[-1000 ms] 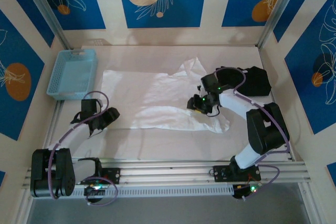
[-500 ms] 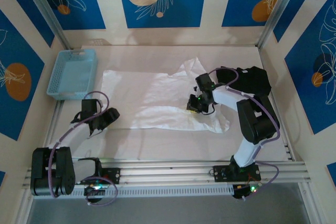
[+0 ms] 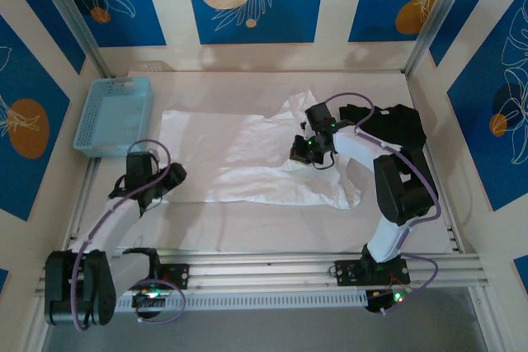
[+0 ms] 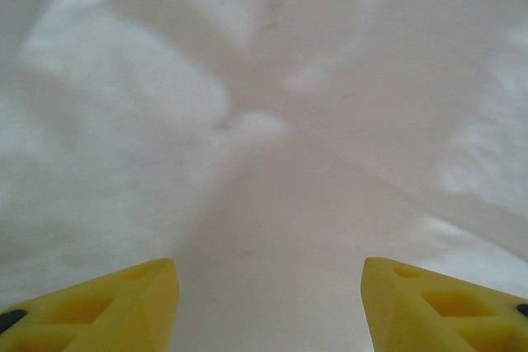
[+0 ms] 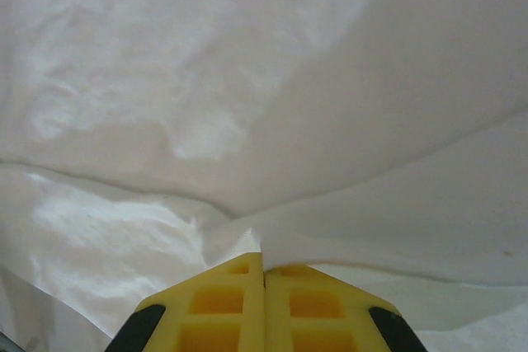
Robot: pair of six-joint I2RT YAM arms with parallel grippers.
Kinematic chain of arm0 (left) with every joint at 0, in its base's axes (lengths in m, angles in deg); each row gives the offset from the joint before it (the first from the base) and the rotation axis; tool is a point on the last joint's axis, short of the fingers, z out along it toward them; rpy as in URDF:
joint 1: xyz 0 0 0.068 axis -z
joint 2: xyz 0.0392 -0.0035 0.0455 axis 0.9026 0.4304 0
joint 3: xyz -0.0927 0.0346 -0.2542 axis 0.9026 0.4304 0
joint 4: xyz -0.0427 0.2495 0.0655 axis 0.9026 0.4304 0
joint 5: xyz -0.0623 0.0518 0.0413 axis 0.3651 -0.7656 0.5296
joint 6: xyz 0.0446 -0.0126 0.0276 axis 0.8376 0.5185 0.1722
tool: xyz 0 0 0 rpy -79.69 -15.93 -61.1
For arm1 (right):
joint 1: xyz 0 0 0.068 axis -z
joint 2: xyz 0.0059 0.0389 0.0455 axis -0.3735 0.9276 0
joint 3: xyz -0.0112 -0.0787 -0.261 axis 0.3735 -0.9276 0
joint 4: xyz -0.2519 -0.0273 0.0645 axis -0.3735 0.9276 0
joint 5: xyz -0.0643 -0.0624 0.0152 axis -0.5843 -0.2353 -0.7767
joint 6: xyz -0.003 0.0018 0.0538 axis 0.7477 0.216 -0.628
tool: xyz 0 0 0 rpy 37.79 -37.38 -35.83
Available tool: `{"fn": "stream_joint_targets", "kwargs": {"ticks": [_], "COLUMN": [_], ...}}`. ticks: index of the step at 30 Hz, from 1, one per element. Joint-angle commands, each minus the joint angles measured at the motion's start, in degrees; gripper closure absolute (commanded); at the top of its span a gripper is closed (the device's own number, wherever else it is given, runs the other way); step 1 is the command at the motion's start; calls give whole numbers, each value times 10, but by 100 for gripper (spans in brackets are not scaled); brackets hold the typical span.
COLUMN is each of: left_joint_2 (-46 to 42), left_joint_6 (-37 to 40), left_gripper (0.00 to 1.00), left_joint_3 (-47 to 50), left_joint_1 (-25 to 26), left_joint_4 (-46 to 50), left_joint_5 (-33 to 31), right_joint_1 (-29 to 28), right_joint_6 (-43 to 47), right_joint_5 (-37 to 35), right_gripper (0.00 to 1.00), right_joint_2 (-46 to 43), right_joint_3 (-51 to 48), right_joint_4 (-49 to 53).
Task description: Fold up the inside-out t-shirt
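Note:
The inside-out t-shirt (image 3: 235,158) lies white and rumpled across the middle of the table, with a sleeve bunched at its far right end. My right gripper (image 3: 301,152) sits on the shirt's right part. In the right wrist view its yellow fingertips (image 5: 263,257) are pressed together, shut on a raised fold of the white cloth (image 5: 388,228). My left gripper (image 3: 171,177) hovers over the shirt's near left corner. Its two yellow fingers (image 4: 124,302) stand wide apart and open over a white surface, with nothing between them.
A light blue basket (image 3: 114,114) stands at the far left of the table. A black folded garment (image 3: 400,128) lies at the far right, behind the right arm. Blue patterned walls and metal posts close in the table on three sides.
My right gripper has closed on a fold of the shirt and shifted a little up and to the left. The left arm has barely moved.

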Motion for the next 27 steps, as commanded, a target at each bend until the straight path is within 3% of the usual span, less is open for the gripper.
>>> {"fn": "stream_joint_targets", "kwargs": {"ticks": [1, 4, 8, 14, 18, 23, 27], "left_joint_2": [8, 62, 124, 162, 177, 229, 275], "left_joint_6": [-6, -24, -36, -33, -25, 8, 18], "left_gripper": [41, 41, 41, 41, 41, 41, 41], "left_joint_3": [-21, -31, -52, -79, -86, -129, -169], "left_joint_1": [71, 146, 194, 222, 233, 262, 275], "left_joint_4": [-69, -134, -174, -161, -170, -182, -156], "left_joint_5": [5, 12, 15, 11, 4, 7, 7], "right_joint_1": [4, 5, 5, 19, 34, 53, 102], "right_joint_6": [14, 15, 15, 37, 57, 76, 70], "right_joint_5": [11, 11, 17, 18, 35, 14, -9], "right_gripper": [99, 98, 97, 76, 65, 62, 60], "right_joint_2": [21, 49, 105, 170, 128, 25, -33], "right_joint_3": [35, 68, 136, 216, 196, 109, 20], "right_joint_4": [23, 28, 25, 60, 63, 71, 62]}}
